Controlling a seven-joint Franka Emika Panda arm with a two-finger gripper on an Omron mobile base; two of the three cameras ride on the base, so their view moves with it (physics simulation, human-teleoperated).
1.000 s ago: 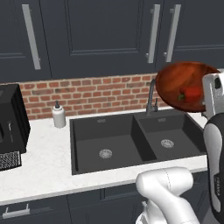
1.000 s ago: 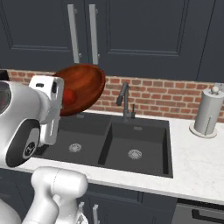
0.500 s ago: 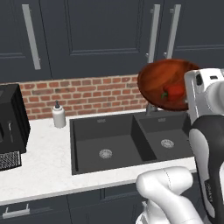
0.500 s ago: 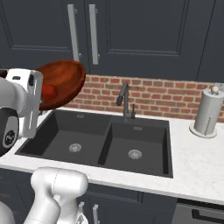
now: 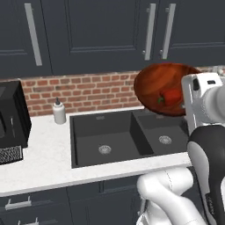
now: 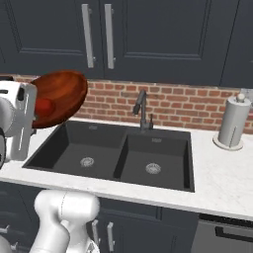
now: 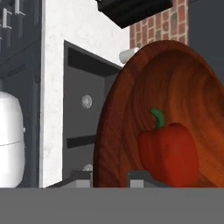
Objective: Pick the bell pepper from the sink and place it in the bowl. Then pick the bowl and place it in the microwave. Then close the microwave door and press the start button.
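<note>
Gripper [image 7: 110, 175] is clamping the rim of the bowl [image 5: 165, 88]: in the hand view the two finger tips [image 7: 81, 177] are sitting either side of the bowl's edge at 6 o'clock, closed on it. The bowl is being held up in the air above the sink [image 5: 127, 136], tilted steeply so its glossy inside is facing the cameras. In the left base view it is hanging at about 2 o'clock from the sink's left drain, in front of the brick backsplash [image 5: 88, 92]. In the right base view the bowl [image 6: 57, 96] is showing at 9 o'clock in the frame, above the left basin of the sink [image 6: 118, 155].

The bell pepper [image 5: 170, 97] is lying inside the bowl, resting against the lower part of the inner wall, green stem pointing up in the hand view [image 7: 168, 151]. In the right base view only a red patch of it [image 6: 44, 106] is peeking past the hand.

Both basins are showing their round metal drains. The faucet [image 6: 142, 108] is standing at 12 o'clock of the sink in the right base view. A soap bottle [image 5: 59, 112] is standing on the white counter [image 5: 44, 162] at 10 o'clock of the sink, well apart from the bowl. A paper towel roll [image 6: 233, 123] is standing at 3 o'clock of the sink.
</note>
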